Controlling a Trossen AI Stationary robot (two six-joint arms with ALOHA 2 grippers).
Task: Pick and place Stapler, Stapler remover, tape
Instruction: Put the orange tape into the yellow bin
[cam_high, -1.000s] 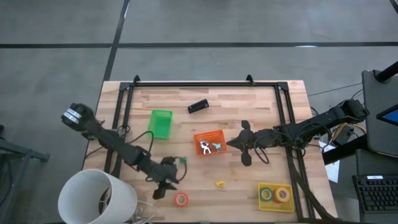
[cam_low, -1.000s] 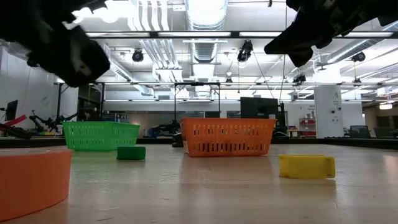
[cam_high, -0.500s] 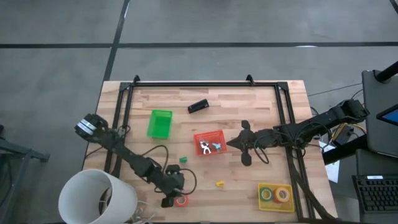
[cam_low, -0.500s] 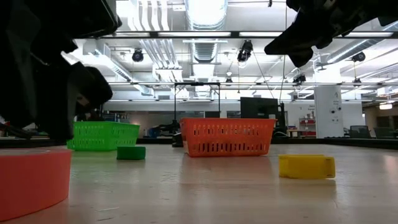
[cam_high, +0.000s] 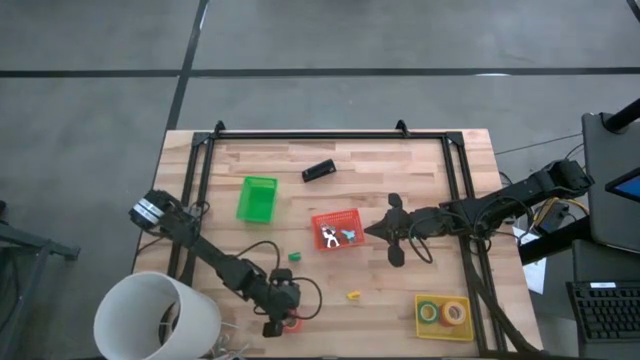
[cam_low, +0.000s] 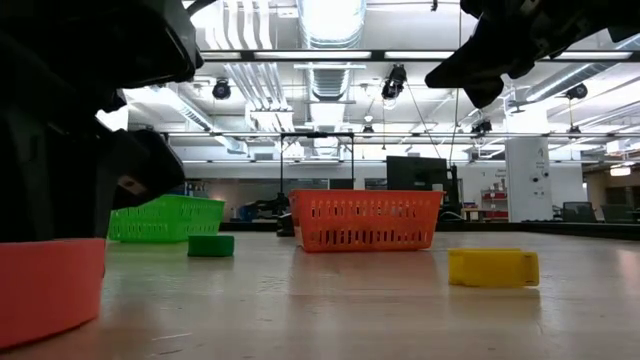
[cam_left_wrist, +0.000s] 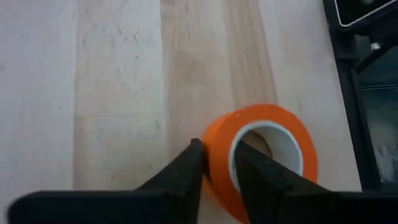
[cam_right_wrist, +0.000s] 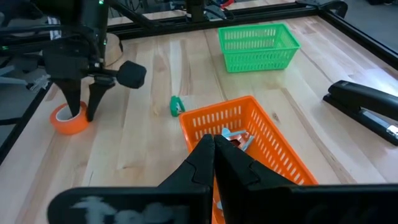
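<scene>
An orange tape roll (cam_left_wrist: 267, 149) lies flat on the table near its front edge. My left gripper (cam_left_wrist: 217, 149) is down on it, shut across the roll's wall; the roll (cam_high: 294, 323) shows beside the gripper (cam_high: 280, 316) from above. The black stapler (cam_high: 318, 171) lies at the far middle. Staple removers lie in the orange bin (cam_high: 336, 230); a green one (cam_high: 294, 257) and a yellow one (cam_high: 353, 295) lie loose on the wood. My right gripper (cam_high: 372, 232) hangs shut in the air by the orange bin's right side. My left gripper has the tape roll's wall (cam_left_wrist: 219, 140) pinched between its two fingers, one finger inside the ring (cam_left_wrist: 249, 165) and one outside (cam_left_wrist: 189, 162). The fingers come slanting down from the table's left side. The roll lies flat on the table.
A green bin (cam_high: 257, 198) stands left of centre. A yellow bin (cam_high: 442, 326) at the near right holds two tape rolls. A white bucket-like thing (cam_high: 155, 318) sits off the near left corner. A black frame (cam_high: 330, 134) runs round the table's edges.
My left gripper has gone down and toward the table's near edge, from beside the green staple remover to the orange tape roll, tipping more steeply downward. Its fingers now stand astride the roll's wall. The roll has stayed on the table.
</scene>
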